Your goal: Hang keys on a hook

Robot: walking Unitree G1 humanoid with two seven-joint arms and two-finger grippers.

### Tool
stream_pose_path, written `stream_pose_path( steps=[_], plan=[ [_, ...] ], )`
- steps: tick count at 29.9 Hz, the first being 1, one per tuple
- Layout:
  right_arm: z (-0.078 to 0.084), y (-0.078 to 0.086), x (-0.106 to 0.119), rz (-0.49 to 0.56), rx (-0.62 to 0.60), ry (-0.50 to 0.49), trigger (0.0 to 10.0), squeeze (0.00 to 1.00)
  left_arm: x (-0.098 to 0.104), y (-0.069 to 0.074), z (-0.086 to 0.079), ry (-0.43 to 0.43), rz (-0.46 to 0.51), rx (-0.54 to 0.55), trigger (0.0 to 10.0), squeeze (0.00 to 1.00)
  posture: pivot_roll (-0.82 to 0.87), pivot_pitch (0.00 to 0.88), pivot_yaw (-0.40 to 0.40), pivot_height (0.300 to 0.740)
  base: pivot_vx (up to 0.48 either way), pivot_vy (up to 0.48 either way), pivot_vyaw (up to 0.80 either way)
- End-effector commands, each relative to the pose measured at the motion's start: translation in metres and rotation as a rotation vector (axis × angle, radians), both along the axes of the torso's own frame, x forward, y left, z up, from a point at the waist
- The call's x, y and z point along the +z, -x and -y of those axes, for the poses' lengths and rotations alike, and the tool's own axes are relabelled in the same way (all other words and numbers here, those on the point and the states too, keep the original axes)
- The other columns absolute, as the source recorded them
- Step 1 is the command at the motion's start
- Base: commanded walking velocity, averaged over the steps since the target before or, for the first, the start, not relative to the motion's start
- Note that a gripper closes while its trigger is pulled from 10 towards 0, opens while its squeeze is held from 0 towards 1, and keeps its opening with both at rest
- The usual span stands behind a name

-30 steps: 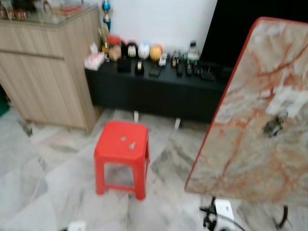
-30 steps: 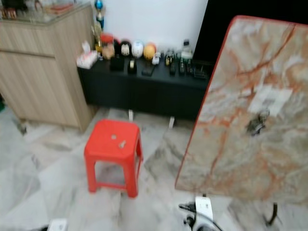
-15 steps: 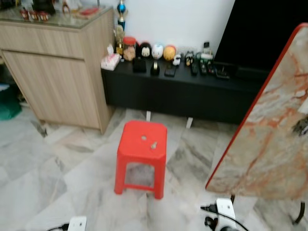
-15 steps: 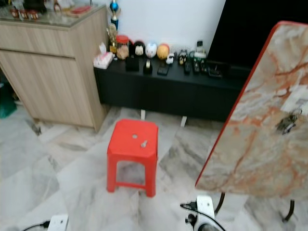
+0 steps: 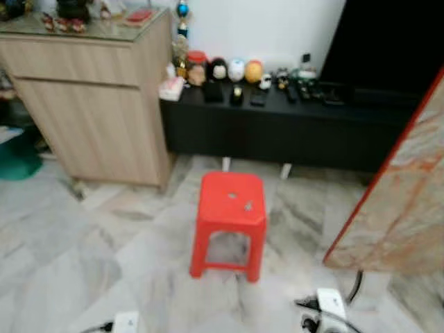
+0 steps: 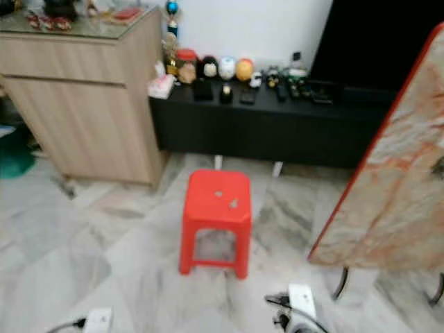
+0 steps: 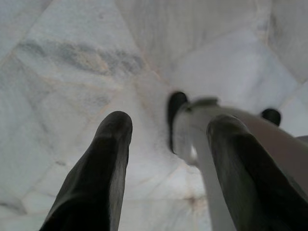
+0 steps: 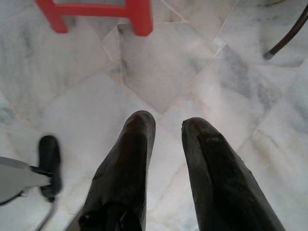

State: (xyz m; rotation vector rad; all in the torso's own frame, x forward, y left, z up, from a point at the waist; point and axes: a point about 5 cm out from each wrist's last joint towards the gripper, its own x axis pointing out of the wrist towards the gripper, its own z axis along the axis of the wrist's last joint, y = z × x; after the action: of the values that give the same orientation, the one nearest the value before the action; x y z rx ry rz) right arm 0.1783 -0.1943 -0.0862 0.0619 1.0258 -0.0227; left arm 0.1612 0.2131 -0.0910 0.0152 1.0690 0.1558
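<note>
**Ana:** As both arms hung low over the marble floor [image 8: 159, 82], how did they stand?

**Ben:** The left gripper [image 7: 171, 122] was spread wide and empty. The right gripper [image 8: 169, 121] was parted only narrowly, with nothing between its fingers.

**Ana:** What had changed within the last second?

**Ben:** The whole picture slid, so the head had turned left and the things themselves had not moved. The red stool [image 5: 231, 208] came towards the middle, and the tilted marble slab [image 6: 395, 187] slipped to the right edge.

**Ana:** And the keys?

**Ben:** One small piece lay on the stool's seat. It looked like a key [image 5: 248, 205], and the other spot was the hole in the seat. A dark bunch [image 6: 438, 166] clung to the slab at the frame's edge, likely keys on a hook. So the turn fitted either going to the stool for a key, or leaving after a hanging.

**Ana:** The count?

**Ben:** The robot's own two white grippers were nearest. Then came one stool and one slab, then one low black table [image 5: 291, 128] crowded with trinkets, and one wooden cabinet [image 5: 97, 118].
</note>
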Motion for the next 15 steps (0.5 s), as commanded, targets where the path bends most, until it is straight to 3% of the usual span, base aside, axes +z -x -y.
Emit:
stream_pose_path(
  steps=[1, 15],
  plan=[
    [0.0, -0.006, 0.003, 0.014, -0.005, -0.001, 10.0, 0.0, 0.0, 0.001, -0.002, -0.019, -0.014, -0.008, 10.0, 0.0, 0.06, 0.0, -0.093, 0.74, 0.0, 0.0, 0.0],
    [0.001, -0.005, 0.003, 0.015, -0.005, -0.001, 10.0, 0.0, 0.0, -0.005, 0.008, -0.011, -0.003, -0.006, 10.0, 0.0, 0.07, 0.0, -0.099, 0.74, 0.0, 0.0, 0.0]
  ],
)
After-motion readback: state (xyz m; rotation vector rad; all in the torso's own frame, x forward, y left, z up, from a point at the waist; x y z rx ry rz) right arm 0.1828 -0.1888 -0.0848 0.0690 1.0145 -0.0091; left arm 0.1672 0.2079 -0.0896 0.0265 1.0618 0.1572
